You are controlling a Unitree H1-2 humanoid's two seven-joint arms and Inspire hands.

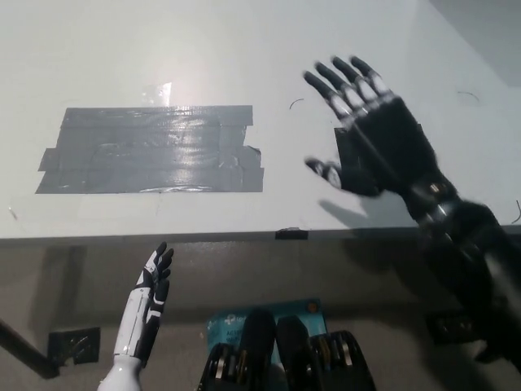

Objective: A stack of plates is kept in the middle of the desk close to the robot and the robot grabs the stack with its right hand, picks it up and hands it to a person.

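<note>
The black right hand (376, 134) hovers over the white table (203, 49) at about two o'clock, fingers spread wide, holding nothing. No plates in sight. Grey tape patch (151, 149) at nine o'clock. White left hand (148, 300) hangs low at seven o'clock, fingers straight, empty.

White desk (146, 41) with grey tape patch (151, 149)

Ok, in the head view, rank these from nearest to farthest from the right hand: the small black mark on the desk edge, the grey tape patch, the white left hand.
From the right hand, open above the desk:
1. Small black mark, on the desk's front edge, down-left of the hand.
2. Grey tape patch, on the desk to its left.
3. Left hand, resting below the desk edge at lower left.
</note>
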